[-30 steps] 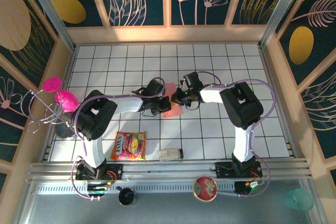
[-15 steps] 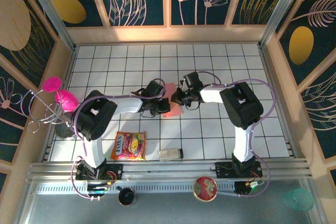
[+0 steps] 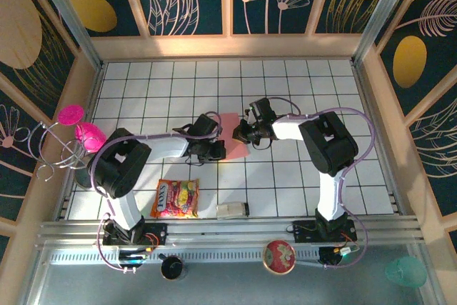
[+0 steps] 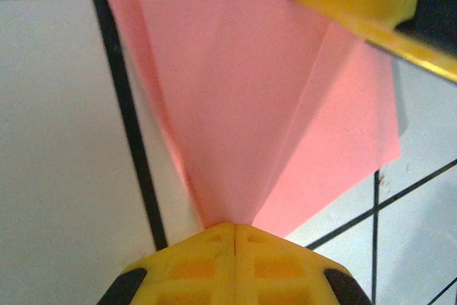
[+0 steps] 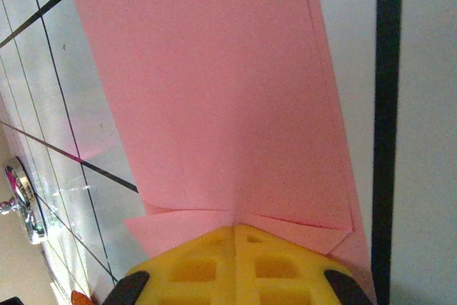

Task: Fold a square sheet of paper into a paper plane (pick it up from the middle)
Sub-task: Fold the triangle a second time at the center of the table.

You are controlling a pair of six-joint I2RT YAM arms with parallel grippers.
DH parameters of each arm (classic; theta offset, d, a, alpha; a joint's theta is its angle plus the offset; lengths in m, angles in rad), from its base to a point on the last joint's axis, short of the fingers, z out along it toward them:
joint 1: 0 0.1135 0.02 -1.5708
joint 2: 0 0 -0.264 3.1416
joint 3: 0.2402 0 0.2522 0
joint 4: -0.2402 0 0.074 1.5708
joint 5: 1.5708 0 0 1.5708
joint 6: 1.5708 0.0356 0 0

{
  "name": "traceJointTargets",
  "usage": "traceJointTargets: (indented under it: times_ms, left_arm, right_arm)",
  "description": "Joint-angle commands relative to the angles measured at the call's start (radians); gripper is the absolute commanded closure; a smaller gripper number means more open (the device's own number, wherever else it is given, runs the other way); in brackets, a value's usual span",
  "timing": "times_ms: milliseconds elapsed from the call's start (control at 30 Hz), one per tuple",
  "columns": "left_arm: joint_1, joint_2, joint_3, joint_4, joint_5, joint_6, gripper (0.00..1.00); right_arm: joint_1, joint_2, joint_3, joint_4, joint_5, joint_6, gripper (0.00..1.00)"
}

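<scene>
Part-folded pink paper [image 3: 230,122] sits beyond & just right of the snack packet [image 3: 176,198]. L gripper [image 3: 218,150], nearer the packet, has its jaws pressed together on the paper's narrow folded end. R gripper [image 3: 240,133], farther right of the packet, is clamped on the opposite edge.

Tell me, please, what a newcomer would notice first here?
First the salmon-pink paper at mid-table, partly folded, pinched by the shut left fingers and right fingers. Then the orange-yellow snack packet on the near tiles and the magenta discs on wire loops at the left.
</scene>
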Motion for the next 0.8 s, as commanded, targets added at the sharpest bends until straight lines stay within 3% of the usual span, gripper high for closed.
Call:
traceJointTargets:
  times_ms: [0, 133, 300, 500, 767]
  left_arm:
    - [-0.004, -0.037, -0.032, -0.175, -0.038, 0.049, 1.00]
    - [-0.004, -0.103, -0.004, -0.175, -0.095, 0.028, 1.00]
    - [-0.005, -0.176, -0.003, -0.060, -0.167, -0.068, 1.00]
    - [-0.004, -0.134, -0.033, 0.140, -0.066, -0.191, 0.98]
    - [-0.005, -0.051, -0.047, 0.229, -0.044, -0.262, 0.97]
  right_arm:
    - [-0.005, 0.074, -0.039, -0.125, 0.093, 0.003, 1.00]
    - [-0.005, 0.065, -0.024, -0.126, 0.080, 0.001, 1.00]
    - [-0.005, 0.030, 0.011, -0.114, 0.060, 0.007, 1.00]
    - [-0.010, 0.002, 0.049, -0.054, -0.022, 0.039, 1.00]
    - [-0.018, -0.071, 0.041, -0.004, -0.060, 0.036, 1.00]
